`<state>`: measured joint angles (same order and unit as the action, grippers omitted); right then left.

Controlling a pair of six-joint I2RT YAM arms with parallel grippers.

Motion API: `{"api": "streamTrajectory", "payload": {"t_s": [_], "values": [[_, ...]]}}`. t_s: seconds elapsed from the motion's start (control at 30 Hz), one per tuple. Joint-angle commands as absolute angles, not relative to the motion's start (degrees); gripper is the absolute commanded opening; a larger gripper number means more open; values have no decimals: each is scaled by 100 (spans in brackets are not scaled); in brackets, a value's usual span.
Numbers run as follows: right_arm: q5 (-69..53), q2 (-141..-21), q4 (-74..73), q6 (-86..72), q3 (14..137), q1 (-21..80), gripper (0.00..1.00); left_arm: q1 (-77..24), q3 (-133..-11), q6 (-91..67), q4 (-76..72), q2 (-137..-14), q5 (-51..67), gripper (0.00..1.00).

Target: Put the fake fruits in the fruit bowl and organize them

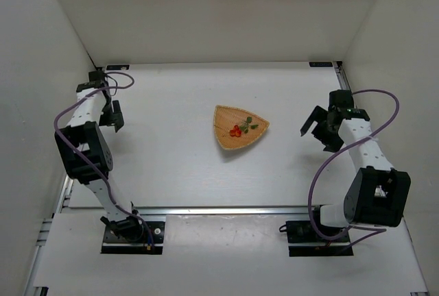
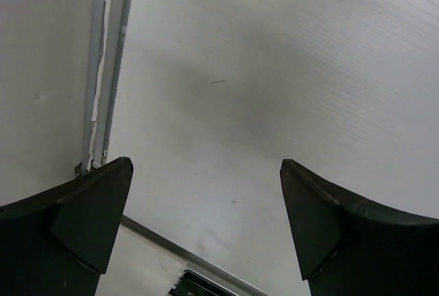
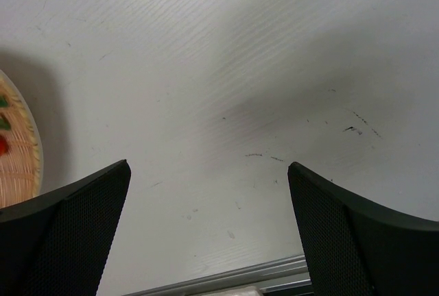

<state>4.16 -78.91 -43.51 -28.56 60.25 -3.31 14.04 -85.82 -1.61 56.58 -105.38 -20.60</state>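
The tan woven fruit bowl point(image 1: 228, 140) lies on the white table near the middle. The small red fake fruits with green leaves point(image 1: 239, 129) lie inside it, clustered together. The bowl's edge also shows at the left of the right wrist view point(image 3: 19, 173), with a bit of red and green inside. My left gripper point(image 1: 114, 118) is open and empty at the far left, well away from the bowl; in the left wrist view point(image 2: 206, 227) only bare table lies between its jaws. My right gripper point(image 1: 314, 126) is open and empty to the right of the bowl, and its wrist view point(image 3: 209, 231) shows bare table.
White walls enclose the table on the left, back and right. A metal rail point(image 1: 226, 210) runs along the near edge of the table, also seen in the left wrist view point(image 2: 103, 70) and in the right wrist view point(image 3: 226, 277). The arm bases stand at the front.
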Motion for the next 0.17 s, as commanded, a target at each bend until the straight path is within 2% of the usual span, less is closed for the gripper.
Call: {"api": "streamTrajectory", "payload": {"t_s": [0.0, 0.13], "values": [[360, -7840, -4289, -2900, 6249, -343, 100, 1371, -8561, -325, 5563, -10160, -1802, 100], [413, -7551, -4105, -2900, 6066, -343, 100, 1371, -8561, -325, 5563, -10213, -1749, 100]]}}
